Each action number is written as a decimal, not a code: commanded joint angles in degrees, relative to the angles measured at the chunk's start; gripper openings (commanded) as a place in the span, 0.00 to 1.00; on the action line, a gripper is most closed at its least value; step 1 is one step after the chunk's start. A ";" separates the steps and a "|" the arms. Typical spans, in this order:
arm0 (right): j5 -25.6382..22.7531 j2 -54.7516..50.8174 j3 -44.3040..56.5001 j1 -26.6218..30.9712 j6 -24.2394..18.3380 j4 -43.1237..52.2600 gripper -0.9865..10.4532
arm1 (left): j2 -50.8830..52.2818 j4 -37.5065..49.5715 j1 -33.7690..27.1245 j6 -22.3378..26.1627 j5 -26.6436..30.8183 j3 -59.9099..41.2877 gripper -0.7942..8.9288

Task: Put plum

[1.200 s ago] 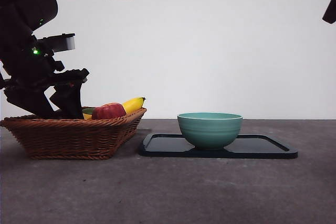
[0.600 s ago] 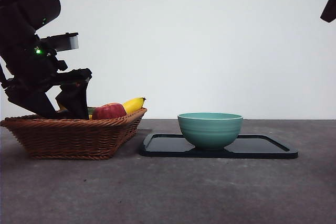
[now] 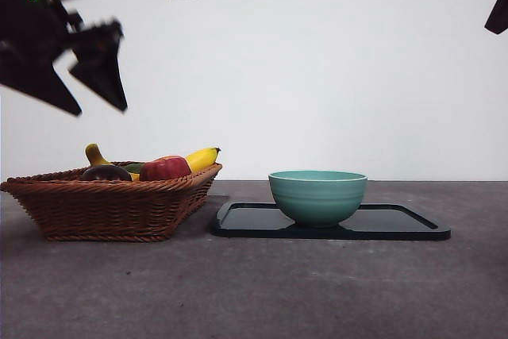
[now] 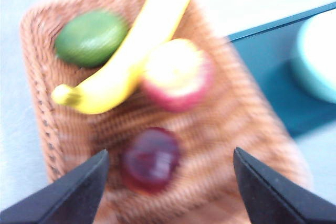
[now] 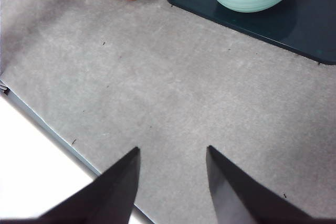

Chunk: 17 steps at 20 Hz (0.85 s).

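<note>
Plum place: the plum lies in the basket, beside the apple and the banana.
Left gripper: above the basket, jaws spread wide, holding nothing; the plum is directly below, between the jaws.
Right gripper: waits apart, jaws spread, empty.
Nearer arm: the left one.
Hard to see: the left wrist view is blurred; in the front view the basket rim covers most of the plum.

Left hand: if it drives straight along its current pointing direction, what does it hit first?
Probably the plum: it lies in the basket between the open jaws of the left hand, nothing in between. Blur leaves depth unclear.
</note>
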<state>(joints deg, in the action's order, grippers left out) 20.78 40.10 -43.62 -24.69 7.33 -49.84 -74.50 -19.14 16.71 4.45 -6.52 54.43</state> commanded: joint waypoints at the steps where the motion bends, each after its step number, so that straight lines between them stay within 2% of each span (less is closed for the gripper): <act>1: -0.22 0.24 -0.31 -0.31 0.20 0.55 0.26 | 4.66 -2.38 0.83 -1.14 -3.85 1.38 0.48; 5: -0.22 0.24 -0.31 -0.31 0.20 0.57 0.26 | 14.27 -8.46 2.03 -3.91 -14.40 1.38 0.48; 9: -0.22 0.24 -0.31 -0.31 0.22 0.57 0.26 | 21.27 -18.25 2.71 -3.82 -23.47 1.38 0.47; 11: -0.22 0.24 -0.31 -0.31 0.20 0.57 0.26 | 22.91 -23.58 3.02 -3.32 -25.75 1.38 0.47; 14: -0.22 0.24 -0.31 -0.31 0.22 0.55 0.26 | 23.37 -30.77 3.74 -0.07 -28.63 1.38 0.47; 17: -0.22 0.24 -0.31 -0.31 0.22 0.55 0.26 | 23.26 -33.16 4.20 1.11 -28.87 1.38 0.47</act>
<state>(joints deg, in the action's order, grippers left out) 20.78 40.10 -43.62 -24.69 7.33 -49.82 -50.72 -52.64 20.58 4.08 -34.92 54.48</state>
